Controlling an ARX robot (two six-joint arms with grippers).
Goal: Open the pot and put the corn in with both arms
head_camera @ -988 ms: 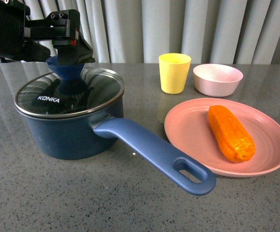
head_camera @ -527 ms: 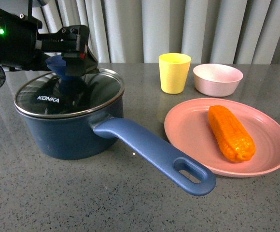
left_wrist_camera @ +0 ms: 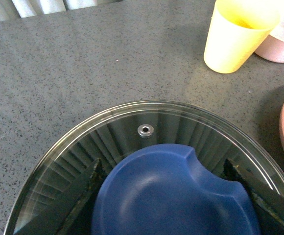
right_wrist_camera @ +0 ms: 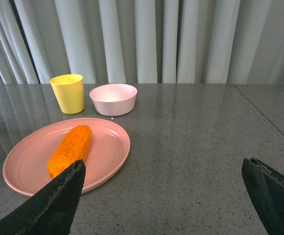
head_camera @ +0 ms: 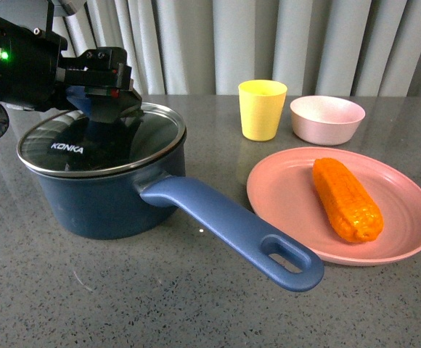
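The dark blue pot [head_camera: 101, 206] stands at the left of the grey table, its long handle [head_camera: 232, 225] pointing toward the front right. The glass pot lid [head_camera: 65, 148] rests on its rim. My left gripper [head_camera: 101, 101] is shut on the lid's blue knob [left_wrist_camera: 171, 196], with a black finger on each side. Over at the right, the orange corn [head_camera: 345, 199] lies on a pink plate [head_camera: 283, 196]. My right gripper [right_wrist_camera: 162, 166] does not show in the front view. It hangs open above bare table, and the corn [right_wrist_camera: 71, 149] lies just beyond one fingertip.
A yellow cup [head_camera: 263, 109] and a small pink bowl [head_camera: 327, 119] stand behind the plate, near the grey curtains. The pot handle ends close to the plate's near left rim. Bare table stretches in front of the pot and beside the plate [right_wrist_camera: 107, 142].
My left gripper has come down over the lid's knob, which is now mostly hidden behind it. The lid has shifted slightly to the left. The corn and plate have not moved.
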